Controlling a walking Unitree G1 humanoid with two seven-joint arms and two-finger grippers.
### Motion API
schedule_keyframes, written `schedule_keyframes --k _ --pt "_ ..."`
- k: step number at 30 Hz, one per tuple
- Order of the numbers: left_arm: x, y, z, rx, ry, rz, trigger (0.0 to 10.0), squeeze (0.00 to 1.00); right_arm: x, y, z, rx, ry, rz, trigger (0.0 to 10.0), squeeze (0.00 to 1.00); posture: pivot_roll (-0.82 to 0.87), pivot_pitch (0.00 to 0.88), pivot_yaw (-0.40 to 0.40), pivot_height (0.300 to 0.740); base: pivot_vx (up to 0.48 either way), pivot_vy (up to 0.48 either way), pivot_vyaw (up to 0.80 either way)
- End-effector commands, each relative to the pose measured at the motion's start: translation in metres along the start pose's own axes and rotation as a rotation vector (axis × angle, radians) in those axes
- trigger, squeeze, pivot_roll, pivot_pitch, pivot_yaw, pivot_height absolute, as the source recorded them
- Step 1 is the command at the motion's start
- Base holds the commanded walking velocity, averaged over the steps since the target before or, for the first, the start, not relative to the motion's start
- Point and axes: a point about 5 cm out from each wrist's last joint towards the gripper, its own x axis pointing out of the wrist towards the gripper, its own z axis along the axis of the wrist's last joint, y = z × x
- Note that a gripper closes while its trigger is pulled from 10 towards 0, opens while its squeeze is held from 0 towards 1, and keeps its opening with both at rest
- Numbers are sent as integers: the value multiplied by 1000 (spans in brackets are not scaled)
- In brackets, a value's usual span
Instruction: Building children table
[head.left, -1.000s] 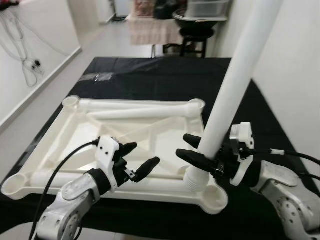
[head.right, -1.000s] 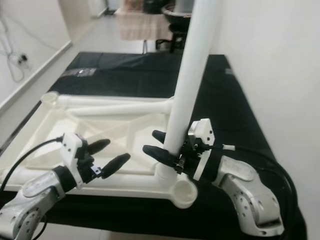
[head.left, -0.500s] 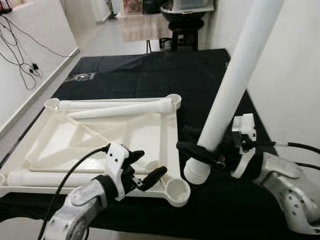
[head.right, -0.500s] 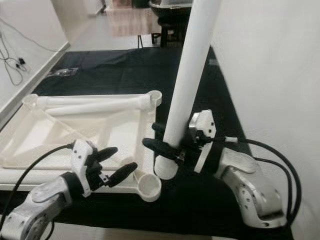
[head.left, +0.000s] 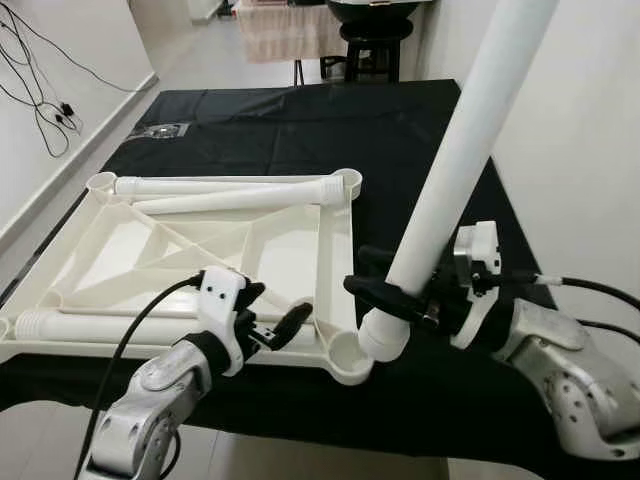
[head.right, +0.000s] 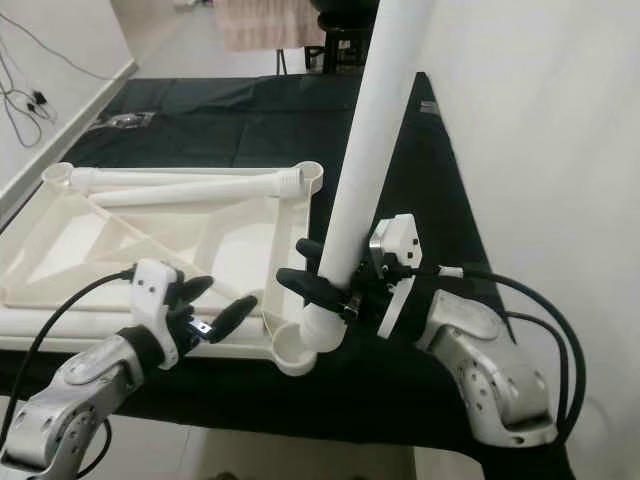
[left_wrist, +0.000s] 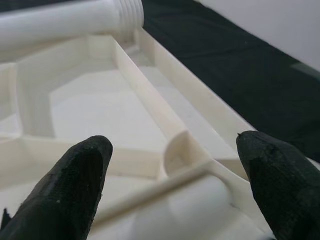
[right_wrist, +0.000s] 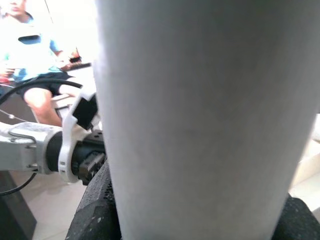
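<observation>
The white children's table top (head.left: 150, 250) lies upside down on a black-covered table (head.left: 300, 130). My right gripper (head.left: 385, 280) is shut on a long white leg tube (head.left: 470, 120). The tube stands tilted, and its threaded lower end (head.left: 378, 338) hangs in the air near the near right corner socket (head.left: 345, 358). My left gripper (head.left: 272, 305) hangs open just over the top's near edge, left of that socket (left_wrist: 180, 150), holding nothing. Two more legs (head.left: 230, 192) lie across the far side, and another (head.left: 100, 325) lies along the near edge.
A white wall (head.left: 580, 150) runs close along the right of the table. Cables (head.left: 40, 90) hang on the left wall above bare floor. A stool (head.left: 370, 40) and a cloth-draped table stand far behind. A seated person (right_wrist: 30, 50) appears in the right wrist view.
The whole view has shifted as the camera moved. The leg's lower end has shifted relative to the corner socket and now hangs near its rim. The left gripper stays open near the front edge.
</observation>
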Motion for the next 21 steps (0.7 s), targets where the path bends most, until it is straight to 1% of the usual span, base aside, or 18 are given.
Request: schedule_keyframes --k 1,3,6,10,13,21 --pt "-1 4 -4 1 8 34 10000 0 4 1 0 -13 -9 0 10000 0 -21 58 21 740 0 0 0" --pt "-1 4 -4 1 8 34 10000 0 4 1 0 -13 -9 0 10000 0 -21 58 21 740 0 0 0" --pt "1 3 -4 6 5 50 10000 0 11 0 -1 -7 -18 -16 10000 0 -19 58 23 740 0 0 0" --pt "1 3 -5 13 9 56 10000 0 14 1 -2 -5 -19 -17 10000 0 -19 59 24 740 0 0 0" --pt "1 4 -8 25 29 68 10000 0 19 3 -5 -7 -14 -17 10000 0 -18 60 24 740 0 0 0" --pt "-1 5 -10 37 34 87 10000 0 24 0 -6 -10 -12 -44 10000 0 -14 67 25 740 0 454 0"
